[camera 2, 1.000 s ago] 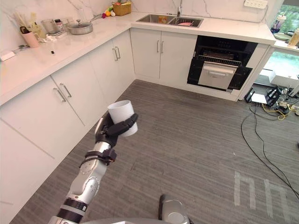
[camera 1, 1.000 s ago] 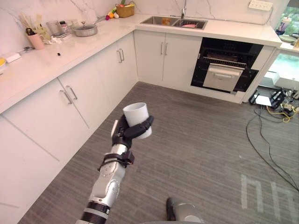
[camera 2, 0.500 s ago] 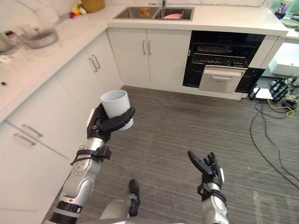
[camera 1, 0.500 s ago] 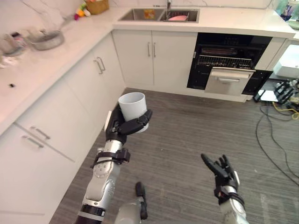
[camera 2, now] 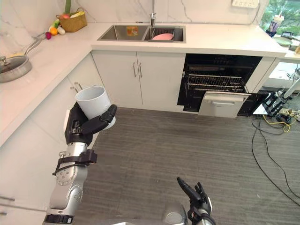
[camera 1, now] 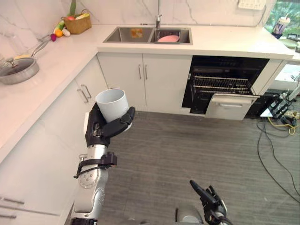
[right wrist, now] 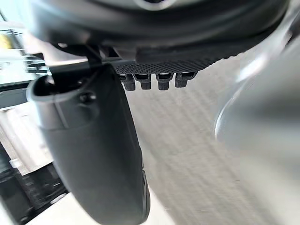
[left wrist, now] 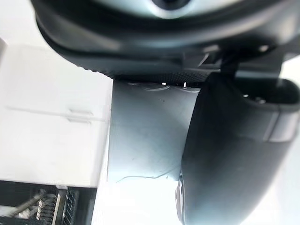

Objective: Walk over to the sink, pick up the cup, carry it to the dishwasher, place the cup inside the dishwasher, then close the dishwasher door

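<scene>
Swung round since the earlier pictures, the camera now faces the sink and the dishwasher more squarely, and the cup has stayed in the left hand's grasp throughout.

The white cup (camera 1: 111, 104) is held upright, mouth up, in the air over the floor, well apart from the dishwasher. The left hand (camera 1: 101, 131) wraps it from below and behind, its dark fingers (camera 1: 123, 119) curled across the lower wall. In the left wrist view the cup's wall lies against the palm with the thumb (left wrist: 225, 154) pressed over it. The right hand (camera 1: 209, 201) hangs low over the floor, its fingers straight and spread, holding nothing.

Ahead, the dishwasher (camera 1: 225, 84) stands open in the row of white cabinets (camera 1: 154, 79), a wire rack (camera 1: 220, 83) showing in the dark inside and its pale door (camera 1: 229, 105) hanging out at the bottom. Left of it the double sink (camera 1: 126, 35) is sunk into the white table (camera 1: 225, 42), with a tap (camera 1: 158, 14) behind and a pink thing (camera 1: 168, 38) in the basin nearer the dishwasher. The table turns a corner along the marble wall (camera 1: 197, 11); on that side sit a basket (camera 1: 77, 23) and a lidded pan (camera 1: 16, 70). The floor (camera 1: 178, 154) is grey, wood-grained planking.
</scene>
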Controlling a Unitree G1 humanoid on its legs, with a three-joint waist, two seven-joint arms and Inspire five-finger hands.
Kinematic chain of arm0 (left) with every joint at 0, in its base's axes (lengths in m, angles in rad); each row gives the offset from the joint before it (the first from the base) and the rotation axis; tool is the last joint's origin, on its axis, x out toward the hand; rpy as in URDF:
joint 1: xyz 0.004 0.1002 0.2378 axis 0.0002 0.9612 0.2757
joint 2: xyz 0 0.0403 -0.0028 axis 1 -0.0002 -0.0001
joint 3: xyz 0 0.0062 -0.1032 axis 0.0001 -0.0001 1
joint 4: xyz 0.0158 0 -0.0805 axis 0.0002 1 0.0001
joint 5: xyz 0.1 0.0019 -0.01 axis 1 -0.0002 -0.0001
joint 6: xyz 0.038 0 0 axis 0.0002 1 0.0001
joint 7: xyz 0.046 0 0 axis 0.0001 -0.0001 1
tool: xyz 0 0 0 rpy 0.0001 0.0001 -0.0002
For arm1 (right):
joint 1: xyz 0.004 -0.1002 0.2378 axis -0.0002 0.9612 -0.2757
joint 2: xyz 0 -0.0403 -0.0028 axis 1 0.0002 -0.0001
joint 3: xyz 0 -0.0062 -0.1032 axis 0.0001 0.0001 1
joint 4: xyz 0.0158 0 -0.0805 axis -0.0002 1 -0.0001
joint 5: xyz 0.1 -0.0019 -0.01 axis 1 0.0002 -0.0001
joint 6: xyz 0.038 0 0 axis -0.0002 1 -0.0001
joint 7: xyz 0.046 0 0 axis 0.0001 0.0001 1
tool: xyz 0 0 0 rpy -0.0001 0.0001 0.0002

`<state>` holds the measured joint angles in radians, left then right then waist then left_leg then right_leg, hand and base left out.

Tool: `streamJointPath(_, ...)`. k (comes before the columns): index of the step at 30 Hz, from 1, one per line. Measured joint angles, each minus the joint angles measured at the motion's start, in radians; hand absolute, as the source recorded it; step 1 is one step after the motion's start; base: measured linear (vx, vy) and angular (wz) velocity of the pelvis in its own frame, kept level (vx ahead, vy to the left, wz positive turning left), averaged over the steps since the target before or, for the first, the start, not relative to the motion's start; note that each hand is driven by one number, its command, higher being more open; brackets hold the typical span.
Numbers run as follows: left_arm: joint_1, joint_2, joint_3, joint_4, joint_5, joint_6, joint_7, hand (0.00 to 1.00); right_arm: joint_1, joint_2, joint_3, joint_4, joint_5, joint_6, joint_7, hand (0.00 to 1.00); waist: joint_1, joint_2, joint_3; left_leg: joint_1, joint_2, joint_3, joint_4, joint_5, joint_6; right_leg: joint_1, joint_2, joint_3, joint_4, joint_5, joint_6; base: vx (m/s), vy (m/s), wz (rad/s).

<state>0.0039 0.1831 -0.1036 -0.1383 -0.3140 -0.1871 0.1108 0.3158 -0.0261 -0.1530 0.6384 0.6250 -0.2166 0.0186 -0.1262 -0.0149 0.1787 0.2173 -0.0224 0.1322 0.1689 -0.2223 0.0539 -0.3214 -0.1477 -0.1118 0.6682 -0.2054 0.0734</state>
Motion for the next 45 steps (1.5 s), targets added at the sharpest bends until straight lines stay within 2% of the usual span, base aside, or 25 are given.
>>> streamJointPath(3,-0.012,0.003,-0.048,0.018,0.001,-0.009,-0.001,0.0,0.044,0.0,-0.04,-0.126,0.003,-0.079,0.003,1.0,-0.006,-0.011,-0.007,0.103,0.007,0.003,0.007,-0.083,-0.049,-0.008,-0.006,-0.049,-0.261,0.127,0.008,0.52,-0.216,0.08)
streamJointPath(4,-0.01,-0.004,-0.061,0.018,0.003,-0.016,-0.005,0.0,0.052,-0.01,-0.042,-0.19,0.004,-0.107,0.004,1.0,-0.008,-0.02,-0.016,0.15,0.004,0.002,0.011,-0.129,-0.073,-0.003,-0.012,-0.055,-0.259,0.256,-0.051,0.58,-0.216,-0.16)
streamJointPath(5,-0.008,-0.039,-0.073,0.02,0.01,-0.015,-0.003,0.0,0.036,-0.032,-0.043,-0.248,0.003,-0.116,0.003,1.0,-0.011,0.016,-0.021,0.176,0.038,0.013,0.013,-0.157,-0.079,-0.01,0.02,-0.065,-0.207,0.249,-0.105,0.68,-0.247,-0.23)
streamJointPath(6,-0.014,-0.056,-0.09,0.019,0.023,-0.016,-0.004,0.0,0.023,-0.033,-0.039,-0.309,0.002,-0.117,-0.012,1.0,-0.012,0.037,-0.029,0.179,0.067,0.023,0.028,-0.157,-0.079,-0.015,0.047,-0.071,-0.182,0.212,-0.118,0.52,-0.202,-0.19)
streamJointPath(10,-0.044,-0.075,-0.17,0.019,0.044,-0.019,-0.027,0.0,-0.004,0.019,-0.033,-0.59,-0.041,-0.17,-0.062,1.0,-0.028,0.045,-0.031,0.152,0.139,0.081,0.246,-0.121,-0.107,-0.003,0.079,-0.091,-0.039,0.044,-0.145,0.45,-0.245,-0.09)
streamJointPath(11,-0.042,-0.084,-0.189,0.019,0.06,-0.019,-0.026,0.0,-0.017,0.018,-0.041,-0.64,-0.045,-0.191,-0.07,1.0,-0.027,0.045,-0.031,0.085,0.173,0.084,0.435,-0.061,-0.115,0.025,0.093,-0.085,-0.024,0.004,-0.149,0.41,-0.23,-0.27)
streamJointPath(13,-0.039,-0.087,-0.2,0.019,0.062,-0.03,-0.026,0.0,-0.034,0.015,-0.067,-0.682,-0.054,-0.212,-0.07,1.0,-0.024,0.05,-0.029,-0.053,0.242,0.068,0.754,0.165,-0.123,0.09,0.131,-0.066,-0.04,-0.038,-0.168,0.45,-0.208,-0.36)
streamJointPath(15,-0.032,-0.08,-0.195,0.019,0.058,-0.044,-0.025,0.0,-0.03,0.012,-0.106,-0.712,-0.056,-0.232,-0.066,1.0,-0.023,0.061,-0.011,-0.219,0.324,0.071,1.071,0.124,-0.09,0.231,0.193,-0.047,-0.115,-0.068,-0.194,0.5,-0.137,-0.5)
streamJointPath(18,-0.013,-0.081,-0.17,0.018,0.049,-0.071,-0.024,0.0,-0.024,0.006,-0.117,-0.762,-0.029,-0.242,-0.057,1.0,-0.016,0.055,-0.007,-0.311,0.324,0.159,0.933,0.031,-0.06,0.328,0.201,0.031,-0.191,-0.074,-0.206,0.36,-0.015,-0.84)
streamJointPath(19,-0.013,-0.081,-0.16,0.015,0.05,-0.091,-0.023,0.0,-0.035,0.001,-0.114,-0.783,-0.027,-0.247,-0.048,1.0,-0.012,0.057,-0.009,-0.334,0.303,0.193,0.715,0.002,-0.065,0.351,0.196,0.083,-0.217,-0.071,-0.199,0.43,0.054,-1.19)
streamJointPath(21,-0.014,-0.084,-0.158,0.005,0.062,-0.116,-0.019,0.0,-0.054,-0.03,-0.098,-0.791,-0.027,-0.248,-0.036,1.0,0.005,0.055,-0.014,-0.336,0.225,0.114,0.316,0.012,-0.088,0.371,0.189,0.165,-0.231,-0.074,-0.182,0.5,0.118,-1.42)
streamJointPath(22,-0.012,-0.082,-0.156,-0.022,0.067,-0.116,0.005,0.0,-0.086,-0.071,-0.076,-0.79,-0.019,-0.246,-0.018,1.0,0.015,0.057,-0.014,-0.338,0.173,-0.022,0.024,0.068,-0.136,0.39,0.186,0.253,-0.246,-0.088,-0.158,0.47,0.167,-1.38)
streamJointPath(24,-0.012,-0.077,-0.14,-0.027,0.071,-0.116,0.014,0.0,-0.115,-0.096,-0.069,-0.787,-0.017,-0.24,0.0,1.0,0.015,0.059,-0.016,-0.356,0.167,-0.054,-0.038,0.108,-0.14,0.41,0.182,0.3,-0.255,-0.102,-0.134,0.47,0.216,-1.14)
streamJointPath(26,-0.01,-0.072,-0.122,-0.027,0.072,-0.119,0.016,0.0,-0.127,-0.144,-0.078,-0.787,0.006,-0.23,0.035,1.0,0.011,0.071,-0.023,-0.373,0.16,-0.043,-0.05,0.195,-0.131,0.47,0.17,0.328,-0.257,-0.138,-0.072,0.56,0.324,-0.89)
streamJointPath(27,-0.003,-0.07,-0.114,-0.027,0.081,-0.136,0.017,0.0,-0.127,-0.171,-0.084,-0.786,0.03,-0.215,0.046,1.0,0.011,0.093,-0.037,-0.37,0.156,-0.051,-0.038,0.302,-0.097,0.495,0.169,0.336,-0.249,-0.171,-0.028,0.42,0.296,-0.79)
streamJointPath(28,0.003,-0.064,-0.108,-0.028,0.082,-0.148,0.018,0.0,-0.127,-0.175,-0.083,-0.786,0.04,-0.206,0.054,1.0,0.018,0.097,-0.047,-0.363,0.158,-0.053,-0.018,0.373,-0.116,0.504,0.162,0.346,-0.241,-0.189,-0.019,0.51,0.366,-0.83)
streamJointPath(29,0.008,-0.044,-0.093,-0.027,0.09,-0.16,0.026,0.0,-0.116,-0.147,-0.073,-0.782,0.053,-0.187,0.069,1.0,0.01,0.045,-0.064,-0.362,0.109,-0.031,0.041,0.327,-0.109,0.513,0.102,0.354,-0.23,-0.208,-0.002,0.47,0.323,-0.52)
streamJointPath(34,-0.003,-0.05,-0.082,-0.06,0.16,-0.152,0.077,0.0,-0.109,-0.125,-0.076,-0.768,0.06,-0.114,0.076,1.0,0.002,0.028,-0.063,-0.366,0.027,0.012,0.118,0.206,-0.053,0.528,-0.004,0.335,-0.246,-0.14,0.09,0.33,0.287,-0.1)
streamJointPath(37,-0.003,-0.049,-0.091,-0.078,0.198,-0.152,0.107,0.0,-0.106,-0.082,-0.075,-0.76,0.056,-0.106,0.072,1.0,0.005,0.019,-0.058,-0.328,-0.005,0.017,0.115,0.167,-0.026,0.461,-0.034,0.269,-0.064,-0.068,0.091,0.16,0.187,0.02)
streamJointPath(40,-0.002,-0.056,-0.1,-0.115,0.216,-0.152,0.147,0.0,-0.106,-0.055,-0.056,-0.754,0.048,-0.103,0.048,1.0,0.027,0.01,-0.052,-0.283,-0.03,0.05,0.145,0.098,0.002,0.338,-0.11,0.173,0.193,0.093,0.084,0.16,0.181,-0.27)
streamJointPath(41,0.0,-0.066,-0.1,-0.128,0.218,-0.15,0.174,0.0,-0.109,-0.051,-0.04,-0.726,0.045,-0.102,0.044,1.0,0.03,0.018,-0.054,-0.244,-0.025,0.065,0.13,0.077,0.017,0.308,-0.143,0.129,0.258,0.158,0.061,0.14,0.13,-0.39)
streamJointPath(42,0.0,-0.069,-0.097,-0.136,0.218,-0.15,0.188,0.0,-0.108,-0.048,-0.028,-0.715,0.039,-0.099,0.043,1.0,0.031,0.02,-0.054,-0.227,-0.02,0.072,0.124,0.065,0.027,0.295,-0.154,0.102,0.279,0.12,0.052,0.18,0.131,-0.53)
streamJointPath(43,0.002,-0.077,-0.086,-0.147,0.228,-0.157,0.22,0.0,-0.109,-0.047,0.004,-0.702,0.028,-0.091,0.043,1.0,0.035,0.025,-0.052,-0.203,0.004,0.096,0.111,0.056,0.026,0.249,-0.152,0.051,0.278,0.007,0.038,0.16,0.091,-0.61)
streamJointPath(44,0.002,-0.084,-0.068,-0.15,0.24,-0.163,0.241,0.0,-0.111,-0.046,0.03,-0.701,0.009,-0.081,0.045,1.0,0.043,0.031,-0.044,-0.176,0.035,0.117,0.089,0.056,0.014,0.211,-0.131,-0.015,0.211,-0.048,0.04,0.15,0.078,-0.66)
streamJointPath(45,0.002,-0.084,-0.059,-0.15,0.24,-0.164,0.247,0.0,-0.111,-0.046,0.04,-0.701,0.007,-0.077,0.047,1.0,0.049,0.032,-0.042,-0.163,0.048,0.127,0.078,0.056,0.008,0.194,-0.118,-0.044,0.161,-0.058,0.041,0.14,0.051,-0.59)
